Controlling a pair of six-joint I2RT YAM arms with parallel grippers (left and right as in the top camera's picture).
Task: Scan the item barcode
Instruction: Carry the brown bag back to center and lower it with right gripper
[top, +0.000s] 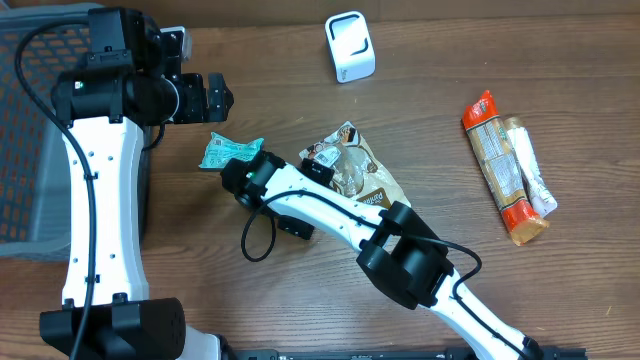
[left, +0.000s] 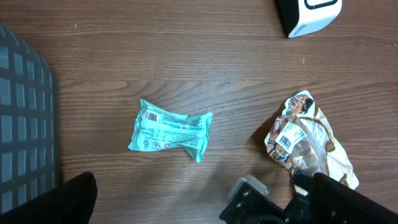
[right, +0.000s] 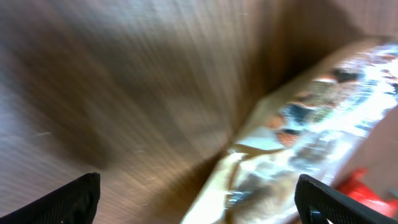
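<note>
Brown wood grain covers the surface (top: 450, 90), and a crinkled brown-and-tan snack bag (top: 365, 175) lies flat on it near the middle. Its barcode label faces up at its left end, as the left wrist view shows.

The right claw (right: 199, 202) is spread wide, its two dark fingers (right: 74, 199) sitting at the bottom corners of its own blurred view. Nothing is gripped between them. The bag lies just ahead of this claw, running from low centre toward the upper right of that view. The blur hides whether any fingertip touches it. Overhead, the right arm reaches in from the near right and ends over the bag's left edge.

A teal packet (top: 228, 150) lies to the left of the bag, a little apart from it, and its barcode also faces up. The left claw (top: 205, 97) hangs just beyond the packet on the far side, fully open and empty.

The white scanner (top: 350, 45) stands at the far edge, well beyond the bag. An orange wrapper (top: 497, 165) and a white tube (top: 530, 165) lie side by side at the right, well apart from both claws. A dark mesh basket (top: 25, 140) sits at the left edge.
</note>
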